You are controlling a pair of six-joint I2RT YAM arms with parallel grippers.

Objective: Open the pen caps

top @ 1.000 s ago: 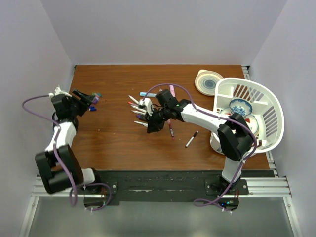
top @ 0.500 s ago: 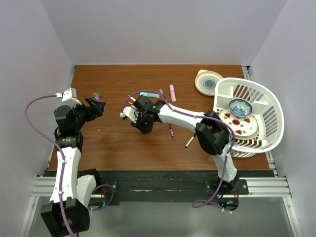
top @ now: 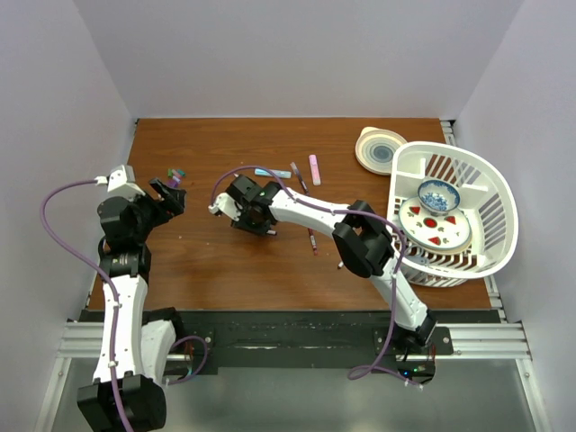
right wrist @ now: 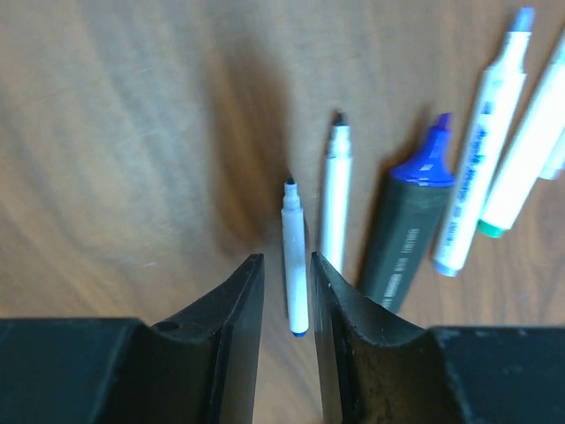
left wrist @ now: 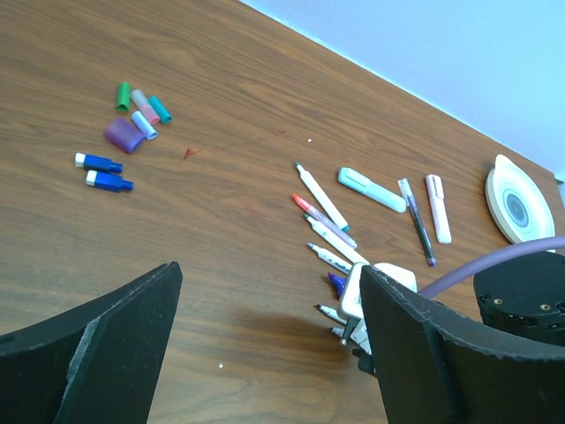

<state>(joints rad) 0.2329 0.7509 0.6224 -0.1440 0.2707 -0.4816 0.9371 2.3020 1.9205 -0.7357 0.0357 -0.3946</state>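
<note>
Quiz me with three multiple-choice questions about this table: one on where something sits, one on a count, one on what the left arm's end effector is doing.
1. Where is the blue-patterned bowl?
A gripped by an arm; B inside the white basket; C on the floor

2. How many blue caps lie loose on the wood?
A one; B two; C five

3. The left end effector is:
A wide open and empty; B clamped on something; C out of sight

Answers:
1 B, the top view shows it within the basket's walls.
2 B, a pair lies side by side.
3 A, its fingers stand far apart with nothing between them.
</note>
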